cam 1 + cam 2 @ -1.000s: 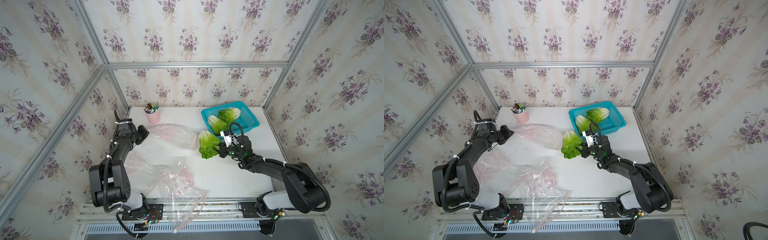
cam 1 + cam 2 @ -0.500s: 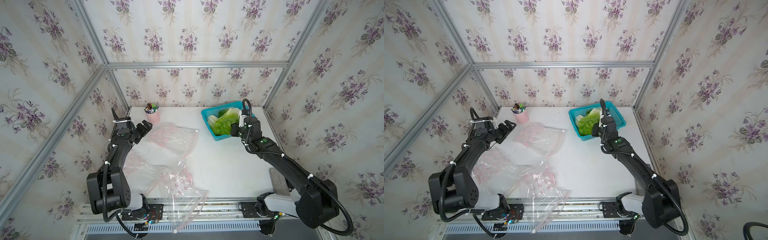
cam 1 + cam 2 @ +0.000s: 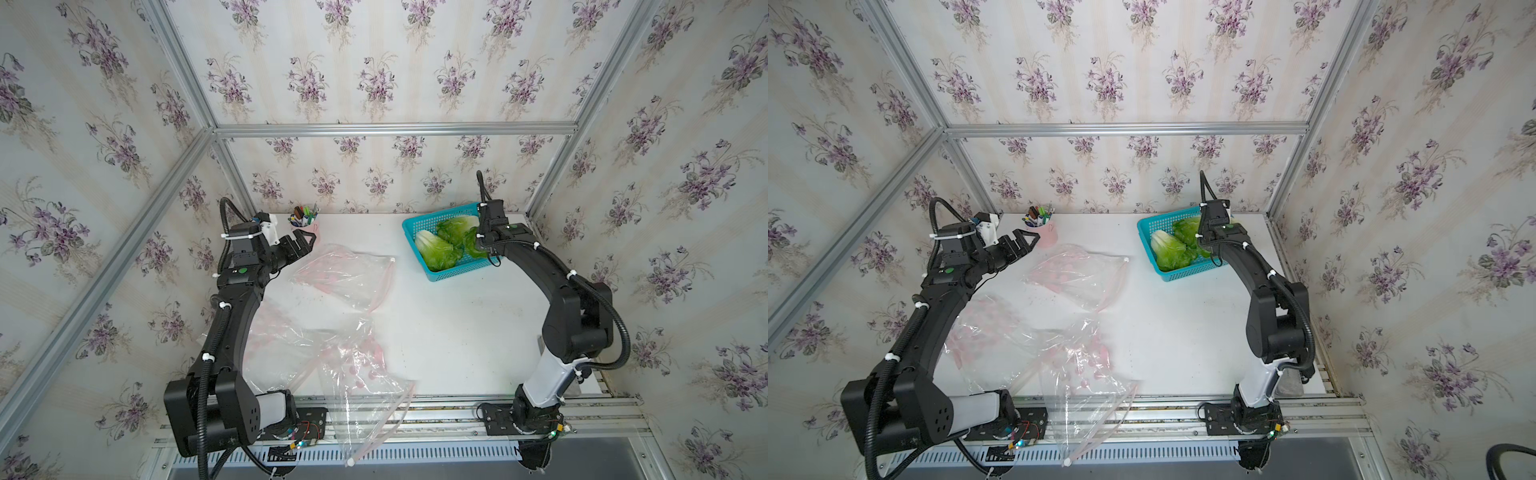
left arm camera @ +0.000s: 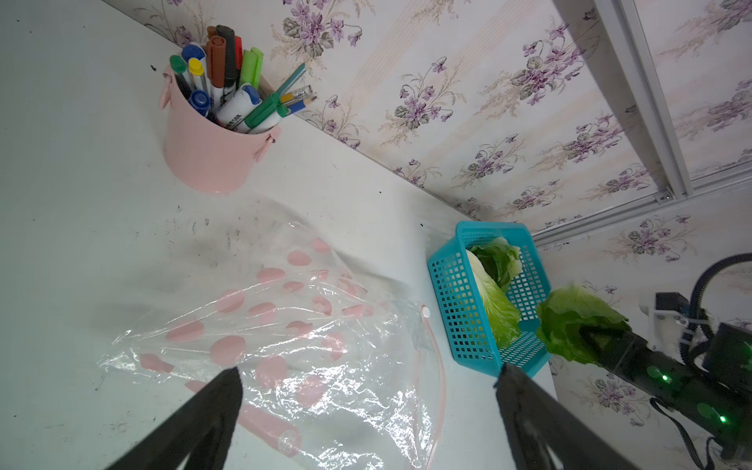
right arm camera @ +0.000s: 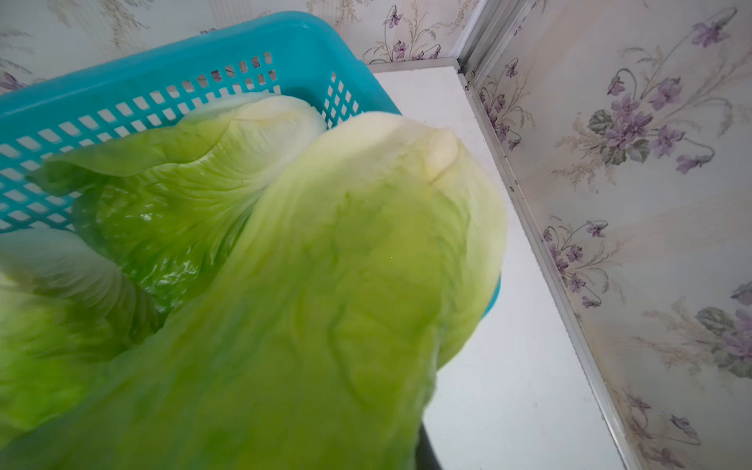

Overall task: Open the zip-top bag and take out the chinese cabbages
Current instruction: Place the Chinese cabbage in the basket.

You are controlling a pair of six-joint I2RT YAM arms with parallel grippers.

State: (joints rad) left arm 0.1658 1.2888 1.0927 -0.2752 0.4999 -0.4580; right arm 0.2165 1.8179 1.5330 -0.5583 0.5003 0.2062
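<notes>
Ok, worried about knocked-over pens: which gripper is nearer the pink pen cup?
Left. The left gripper is open right beside the pink pen cup; the right gripper, shut on a chinese cabbage, is far across at the blue basket.

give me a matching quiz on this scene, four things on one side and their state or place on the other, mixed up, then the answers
Things:
1. left pincer
2. right pincer
3. pink pen cup
4. zip bag nearest the left pincer

States or places:
a. shut on a cabbage at the blue basket
b. lying on the table, no cabbage in it
c. open, holding nothing
d. upright, full of markers

Pairs: 1-c, 2-a, 3-d, 4-b
</notes>
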